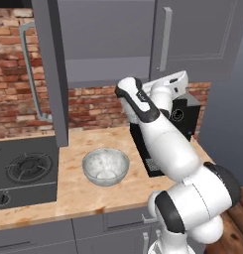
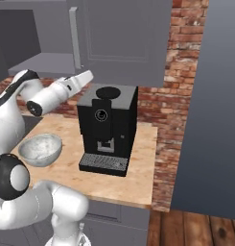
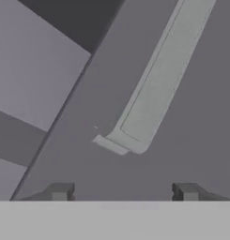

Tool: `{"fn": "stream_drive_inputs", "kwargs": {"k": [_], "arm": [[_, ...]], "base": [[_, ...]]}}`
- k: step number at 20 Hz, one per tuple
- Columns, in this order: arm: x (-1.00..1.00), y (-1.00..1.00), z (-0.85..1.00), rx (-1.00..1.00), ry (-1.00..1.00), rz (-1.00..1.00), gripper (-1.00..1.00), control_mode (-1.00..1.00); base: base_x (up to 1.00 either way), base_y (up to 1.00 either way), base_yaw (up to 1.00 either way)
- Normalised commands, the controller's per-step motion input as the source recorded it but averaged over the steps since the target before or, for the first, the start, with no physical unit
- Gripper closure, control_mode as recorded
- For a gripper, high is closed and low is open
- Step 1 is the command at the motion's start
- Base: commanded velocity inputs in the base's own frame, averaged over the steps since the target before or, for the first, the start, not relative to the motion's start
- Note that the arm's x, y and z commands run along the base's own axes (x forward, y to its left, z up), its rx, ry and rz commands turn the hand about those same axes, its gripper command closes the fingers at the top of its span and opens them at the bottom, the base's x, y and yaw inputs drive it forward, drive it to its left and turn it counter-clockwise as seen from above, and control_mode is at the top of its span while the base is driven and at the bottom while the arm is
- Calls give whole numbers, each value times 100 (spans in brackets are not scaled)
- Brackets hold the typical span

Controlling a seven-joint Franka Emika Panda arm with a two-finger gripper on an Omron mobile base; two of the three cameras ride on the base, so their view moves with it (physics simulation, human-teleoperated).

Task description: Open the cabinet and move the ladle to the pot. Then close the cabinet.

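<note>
The cabinet (image 1: 192, 34), a large dark-grey wall cupboard with panelled doors, hangs above the wooden bench (image 1: 78, 188); its left door (image 1: 51, 69) stands swung out and its right door is shut. In the hand view, nearest, the two dark tips of the jaws (image 3: 123, 192) stand spread wide with nothing between them. Just beyond, the right door's long silver bar handle (image 3: 158, 89) lies ahead of the gap, its lower end toward 12 o'clock and its long axis running up toward 1 o'clock, so it sits skewed to the jaws. My judgement: the coming move depends on squaring the jaws across that bar. In the left base view the gripper reaches up at the handle's foot (image 1: 165, 62).
</note>
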Motion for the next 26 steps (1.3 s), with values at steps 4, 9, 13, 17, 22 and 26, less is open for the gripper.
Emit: {"fn": "stream_drive_inputs", "kwargs": {"k": [4,9,13,17,22,26], "arm": [[-94,0,59,0,5,-24,-100,-100],[-100,0,61,3,0,-21,-100,-100],[-100,0,62,4,0,-19,-100,-100],[-100,16,72,7,0,-19,-100,-100],[-100,38,79,12,8,-23,-100,-100],[-100,52,81,14,17,-27,-100,-100]], "base": [[0,0,0],[0,0,0],[0,0,0],[0,0,0],[0,0,0],[0,0,0]]}}
